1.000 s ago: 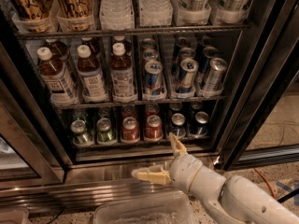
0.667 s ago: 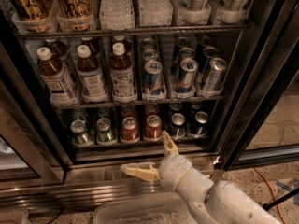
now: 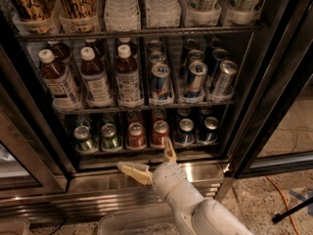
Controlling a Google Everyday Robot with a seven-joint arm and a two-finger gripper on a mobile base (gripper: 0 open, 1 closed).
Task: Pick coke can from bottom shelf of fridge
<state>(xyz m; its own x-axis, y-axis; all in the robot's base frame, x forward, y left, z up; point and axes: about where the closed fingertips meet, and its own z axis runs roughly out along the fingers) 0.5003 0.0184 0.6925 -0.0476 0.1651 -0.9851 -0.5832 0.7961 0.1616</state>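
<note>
Your view, item by item:

- Fridge (image 3: pixel 261 77): door open, black frame on the right, shiny steel slatted base (image 3: pixel 93 192) beneath the racks.
- Bottom shelf (image 3: pixel 117 151): lowest wire rack, six short cans across the front row. From the left you have two green cans (image 3: pixel 84 139), two red ones, then two dark blue cans (image 3: pixel 185 131).
- Coke can (image 3: pixel 159 133): the right-hand one of the red pair, upright, silver top facing you, in the fourth lane from the left. The other red can (image 3: pixel 136 135) stands just beside it on the left. Nothing is touching either one.
- Gripper (image 3: pixel 144 154): outside the fridge, in front of the steel base and just below the shelf's front edge. The pincer is spread wide and holds nothing. One finger (image 3: pixel 169 152) points up, its tip just under the coke can; the other reaches left, low across the base.
- Arm (image 3: pixel 195 209): white, entering from the lower right.
- Middle rack: three bottles (image 3: pixel 95 77) on the left, tall slim cans (image 3: pixel 160 81) on the right.
- Clear plastic bin (image 3: pixel 132 224): on the floor at the lower edge of your view.
</note>
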